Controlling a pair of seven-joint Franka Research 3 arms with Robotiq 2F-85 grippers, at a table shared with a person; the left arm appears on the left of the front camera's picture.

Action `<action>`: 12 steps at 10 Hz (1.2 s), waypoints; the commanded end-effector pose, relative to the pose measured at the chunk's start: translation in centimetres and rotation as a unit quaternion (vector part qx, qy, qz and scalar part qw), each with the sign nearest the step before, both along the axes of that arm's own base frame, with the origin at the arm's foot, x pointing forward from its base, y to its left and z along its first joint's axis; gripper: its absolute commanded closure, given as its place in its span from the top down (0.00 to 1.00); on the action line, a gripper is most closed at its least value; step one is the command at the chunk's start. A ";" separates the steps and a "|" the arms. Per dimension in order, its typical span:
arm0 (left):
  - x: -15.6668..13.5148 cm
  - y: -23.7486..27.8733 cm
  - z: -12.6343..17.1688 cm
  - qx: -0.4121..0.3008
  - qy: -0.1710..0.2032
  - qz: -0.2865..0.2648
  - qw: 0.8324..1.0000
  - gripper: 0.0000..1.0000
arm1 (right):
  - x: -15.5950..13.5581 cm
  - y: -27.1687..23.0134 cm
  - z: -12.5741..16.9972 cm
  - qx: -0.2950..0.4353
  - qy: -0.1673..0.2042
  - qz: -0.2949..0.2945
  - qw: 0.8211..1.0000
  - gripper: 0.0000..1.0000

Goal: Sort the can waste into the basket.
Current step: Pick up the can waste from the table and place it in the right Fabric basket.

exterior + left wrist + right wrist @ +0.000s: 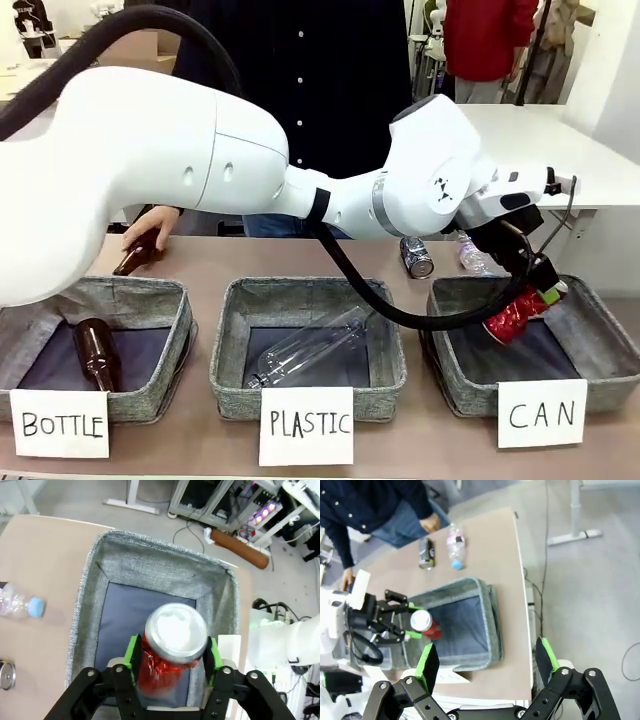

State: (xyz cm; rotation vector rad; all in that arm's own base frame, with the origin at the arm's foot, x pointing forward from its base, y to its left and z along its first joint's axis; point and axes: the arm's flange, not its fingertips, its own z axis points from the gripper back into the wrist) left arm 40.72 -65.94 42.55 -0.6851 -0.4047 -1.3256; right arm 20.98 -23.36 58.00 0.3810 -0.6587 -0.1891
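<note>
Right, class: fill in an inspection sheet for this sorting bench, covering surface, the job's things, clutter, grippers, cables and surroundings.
Surface: tan table with three carded grey baskets.
Job's things: red can above the CAN basket; black can lying on the table behind it.
Clutter: clear bottle beside the black can; second clear bottle in the PLASTIC basket; brown bottle in the BOTTLE basket; second brown bottle under a person's hand.
Grippers: left gripper has the red can between its pads, grip cannot be told; right gripper open, empty.
Cables: black hose hangs over the CAN basket's rim.
Surroundings: floor cables, equipment racks.
</note>
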 end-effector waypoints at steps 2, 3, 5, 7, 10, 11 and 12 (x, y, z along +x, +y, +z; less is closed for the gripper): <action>0.0 0.6 1.2 -0.009 0.007 -0.012 1.000 1.00 | -0.1 -0.1 0.1 0.001 0.007 -0.004 1.000 1.00; -0.3 1.0 1.2 -0.017 0.034 0.000 0.999 1.00 | -0.1 -0.1 0.1 0.001 0.007 -0.004 1.000 1.00; -1.8 3.0 3.0 0.012 0.084 0.014 0.996 1.00 | 0.0 0.0 0.0 0.000 0.000 0.000 1.000 1.00; -4.4 7.3 4.8 0.037 0.128 0.008 0.991 1.00 | 0.3 1.3 1.1 0.005 -0.021 0.012 1.000 1.00; -8.3 17.8 5.6 0.020 0.148 0.055 0.987 1.00 | 1.4 6.8 3.9 0.048 -0.080 0.069 0.993 1.00; -8.6 22.2 6.0 0.015 0.174 0.099 0.980 1.00 | 1.8 9.5 4.9 0.075 -0.106 0.086 0.988 1.00; -9.0 26.6 6.2 -0.022 0.209 0.137 0.968 1.00 | 2.3 12.1 5.3 0.107 -0.118 0.102 0.982 1.00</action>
